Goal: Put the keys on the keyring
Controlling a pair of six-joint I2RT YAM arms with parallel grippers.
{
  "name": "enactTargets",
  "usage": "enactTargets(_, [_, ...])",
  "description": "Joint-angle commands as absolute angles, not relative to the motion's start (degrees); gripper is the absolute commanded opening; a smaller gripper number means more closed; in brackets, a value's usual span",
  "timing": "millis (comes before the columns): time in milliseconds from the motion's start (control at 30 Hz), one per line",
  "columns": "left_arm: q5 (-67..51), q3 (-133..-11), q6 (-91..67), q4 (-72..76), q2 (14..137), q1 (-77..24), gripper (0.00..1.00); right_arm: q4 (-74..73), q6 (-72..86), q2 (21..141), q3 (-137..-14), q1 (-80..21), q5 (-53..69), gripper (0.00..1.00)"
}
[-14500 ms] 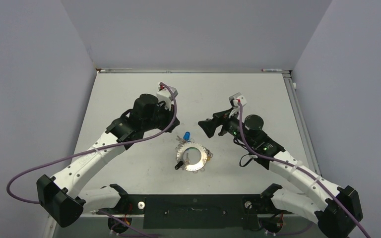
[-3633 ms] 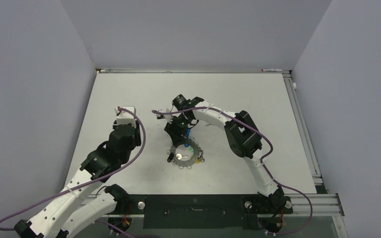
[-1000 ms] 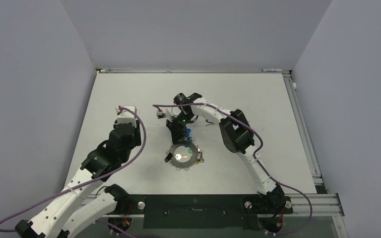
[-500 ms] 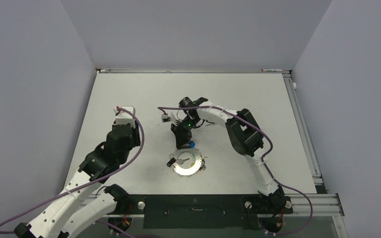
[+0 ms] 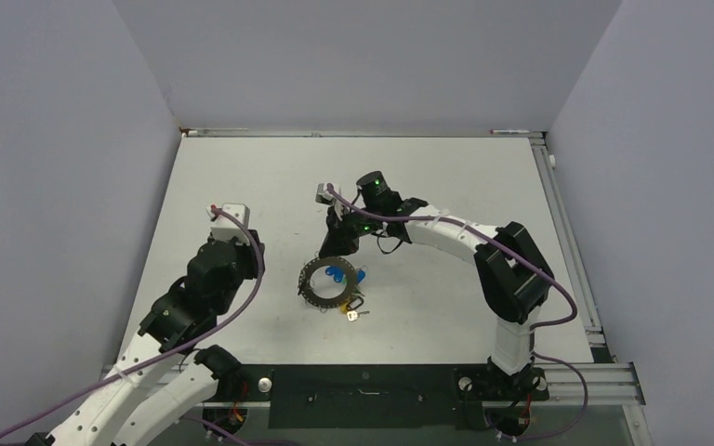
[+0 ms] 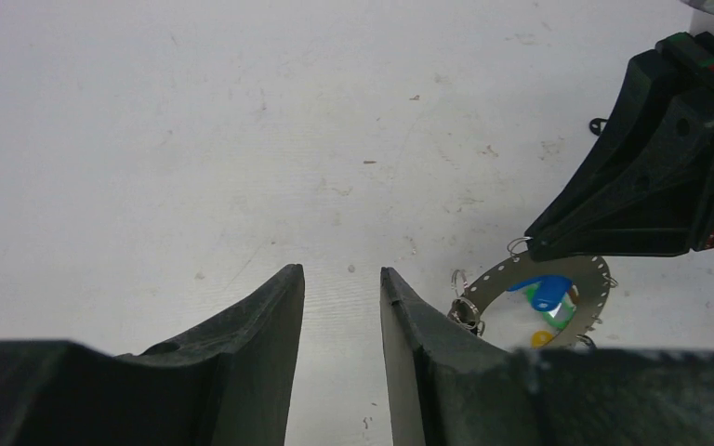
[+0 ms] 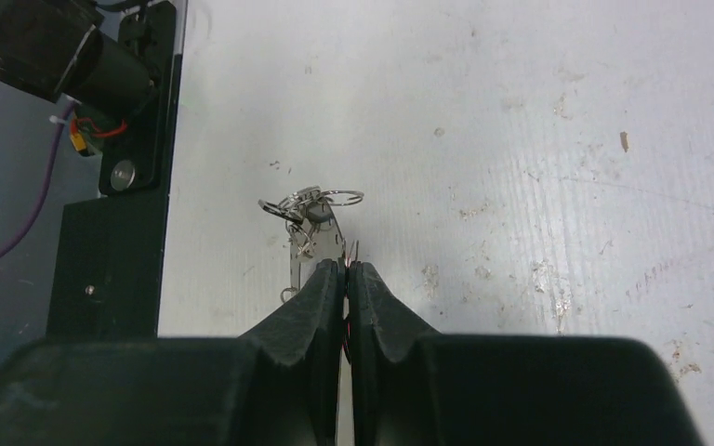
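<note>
Keyring (image 5: 307, 283) sits at frame centre in top view, tilted, not flat. In R wrist view it's edge-on, a thin strip running up-frame from the tips. R gripper (image 7: 347, 271): fingers pressed together, pinching ring's rim. L gripper (image 6: 342, 279), lower left in top view: fingers apart w/ nothing between. Blue key (image 6: 541, 290) shows in ring's hole; yellow key (image 5: 351, 314) just below ring.

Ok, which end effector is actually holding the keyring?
The right end effector: its jaws are shut on the rim of the keyring. The left end effector hangs apart from it, partly open and empty.
</note>
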State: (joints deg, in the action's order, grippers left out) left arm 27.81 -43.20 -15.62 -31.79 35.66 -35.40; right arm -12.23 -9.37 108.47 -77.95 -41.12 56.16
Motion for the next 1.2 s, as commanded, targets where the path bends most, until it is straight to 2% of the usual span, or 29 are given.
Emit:
enactTargets(0, [21.6, -42.3, -14.1, -25.2, 31.3, -34.9, 0.34, 9.1, 2.6, 102.2, -72.0, -41.1, 58.9, 0.05])
enactTargets(333, [7.1, -38.9, -12.8, -17.9, 22.0, -34.9, 0.40, 30.3, 16.4, 92.9, -63.1, -41.8, 59.1, 0.05])
enactTargets(467, [0.2, -37.7, -12.0, -15.3, 19.3, -34.9, 0.45, 34.5, 19.3, 89.2, -61.7, -42.1, 59.7, 0.05])
enactTargets(567, [-4.4, -36.9, -11.8, -13.1, 17.7, -34.9, 0.53, 34.3, 19.3, 86.5, -61.8, -42.4, 60.6, 0.05])
enactTargets(700, [-11.8, -37.5, -11.6, -10.9, 17.6, -34.9, 0.55, 33.5, 18.8, 82.9, -61.4, -42.3, 64.9, 0.05])
enactTargets(833, [-21.1, -39.4, -10.3, -10.3, 20.7, -34.9, 0.63, 29.3, 16.3, 79.4, -61.8, -42.4, 67.9, 0.05])
enactTargets(933, [-26.8, -40.2, -10.6, -8.6, 23.6, -34.9, 0.65, 27.7, 15.7, 77.5, -62.0, -42.7, 69.3, 0.05])
enactTargets(1100, [-29.4, -39.6, -13.4, -3.2, 26.1, -34.9, 0.65, 26.7, 15.1, 74.6, -61.5, -43.7, 70.4, 0.05])
enactTargets(1167, [-30.4, -39.2, -14.9, -1.0, 26.6, -34.9, 0.62, 26.2, 14.9, 73.9, -61.4, -44.0, 70.1, 0.05])
